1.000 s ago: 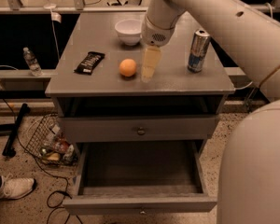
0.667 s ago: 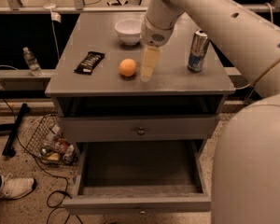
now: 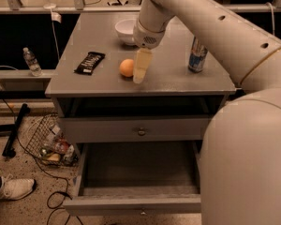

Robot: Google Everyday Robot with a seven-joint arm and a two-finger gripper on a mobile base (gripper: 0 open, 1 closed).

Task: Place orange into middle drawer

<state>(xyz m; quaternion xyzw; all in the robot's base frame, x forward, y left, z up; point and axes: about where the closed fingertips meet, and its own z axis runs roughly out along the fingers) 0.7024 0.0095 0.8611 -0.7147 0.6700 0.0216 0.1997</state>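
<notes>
We see the small, smooth round orange [image 3: 126, 67] resting on the flat grey matte wooden surface [image 3: 178, 78], near the middle of its front edge. The robot's pale, blunt-tipped hand [image 3: 139, 73] points down just beside the orange on its right, with its tip a little above the surface. It is fully open, but we cannot tell whether it touches the fruit. A flat, glossy black snack wrapper [image 3: 89, 62] lies toward the left edge. A round white bowl [image 3: 125, 30] sits toward the back edge behind the arm, and a blue-and-silver metal can [image 3: 197, 55] stands upright toward the right edge. Bare grey top stretches between hand and can. Below, the knobbed grey upper drawer front [image 3: 141, 131] sits back in the cabinet. Under it the wide, shallow grey wooden middle drawer [image 3: 131, 203] is pulled out, its flat floor open from above.
</notes>
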